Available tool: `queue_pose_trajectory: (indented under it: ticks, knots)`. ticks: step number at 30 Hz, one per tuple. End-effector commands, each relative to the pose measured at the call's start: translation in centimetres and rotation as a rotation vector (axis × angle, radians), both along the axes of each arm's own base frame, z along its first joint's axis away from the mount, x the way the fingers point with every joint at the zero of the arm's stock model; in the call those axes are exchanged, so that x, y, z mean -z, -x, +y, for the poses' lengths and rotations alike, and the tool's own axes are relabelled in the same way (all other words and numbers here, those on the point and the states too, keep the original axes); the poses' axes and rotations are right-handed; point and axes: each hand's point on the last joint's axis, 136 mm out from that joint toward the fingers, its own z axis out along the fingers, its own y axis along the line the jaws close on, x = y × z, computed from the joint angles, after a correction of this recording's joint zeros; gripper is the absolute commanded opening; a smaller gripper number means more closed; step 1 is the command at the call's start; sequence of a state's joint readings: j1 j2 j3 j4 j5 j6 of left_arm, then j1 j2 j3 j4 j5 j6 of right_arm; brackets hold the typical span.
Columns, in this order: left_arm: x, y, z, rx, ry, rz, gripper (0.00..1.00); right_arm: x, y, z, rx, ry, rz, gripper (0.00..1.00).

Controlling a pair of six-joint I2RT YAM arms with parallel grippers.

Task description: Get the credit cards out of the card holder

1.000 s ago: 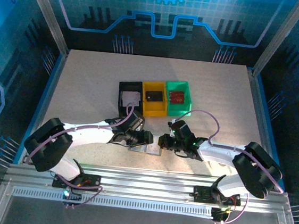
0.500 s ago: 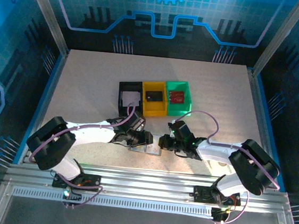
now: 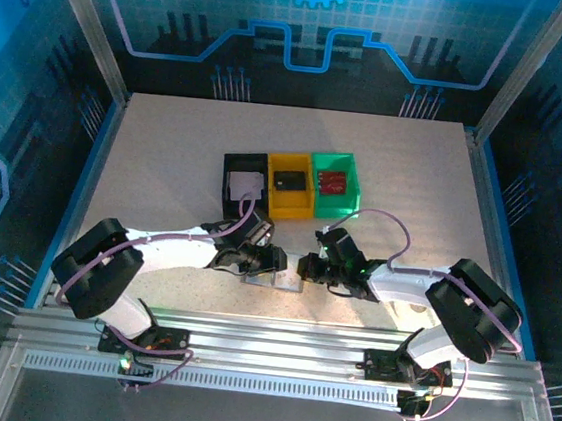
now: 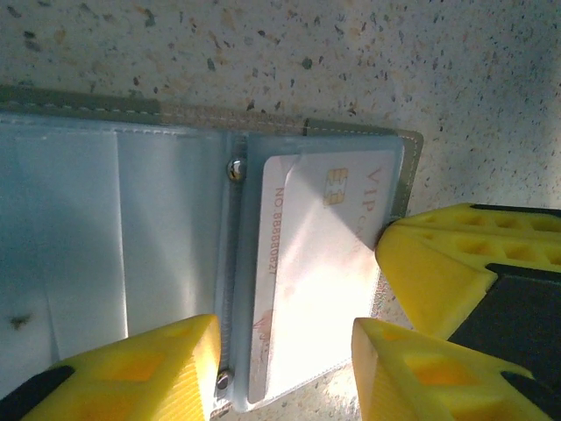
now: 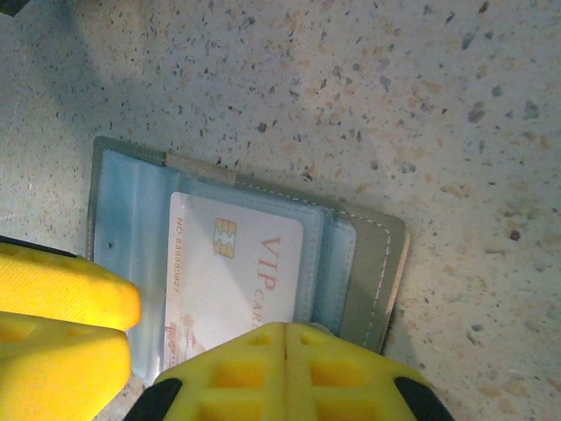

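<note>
The grey card holder (image 3: 274, 279) lies open on the table between both grippers, its pale sleeves (image 4: 114, 228) facing up. A pale grey-white credit card (image 4: 316, 263) printed "VIP" sits in the right-hand sleeve (image 5: 228, 272). My left gripper (image 4: 285, 368) is open, its fingers straddling that card just above it. My right gripper (image 5: 286, 338) is shut, its tips resting on the holder's edge beside the card, with nothing visible between them. In the top view the left gripper (image 3: 274, 261) and right gripper (image 3: 305, 266) almost meet.
Three bins stand in a row behind the holder: a black bin (image 3: 227, 203) with a pale card (image 3: 245, 183), a yellow bin (image 3: 304, 206) with a dark card (image 3: 286, 180), and a green bin (image 3: 353, 192) with a red card (image 3: 335, 182). A railed edge runs along the near side.
Both grippers have stayed at the card holder. The right arm has edged slightly downward.
</note>
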State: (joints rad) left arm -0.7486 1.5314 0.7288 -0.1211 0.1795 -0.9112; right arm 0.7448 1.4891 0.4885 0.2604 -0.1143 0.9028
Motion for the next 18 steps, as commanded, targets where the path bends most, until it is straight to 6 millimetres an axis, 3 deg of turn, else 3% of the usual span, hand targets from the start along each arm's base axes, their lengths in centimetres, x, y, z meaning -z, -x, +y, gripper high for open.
queue_pose_trajectory:
  ticks: [1, 18]
  knots:
    - [-0.38, -1.02, -0.41, -0.011, 0.005, -0.023, 0.43, 1.31, 0.57, -0.79, 0.015, 0.018, 0.039, 0.00]
    - [0.08, -1.18, -0.46, -0.022, 0.004, -0.019, 0.35, 1.52, 0.57, -0.61, 0.018, -0.004, 0.037, 0.00]
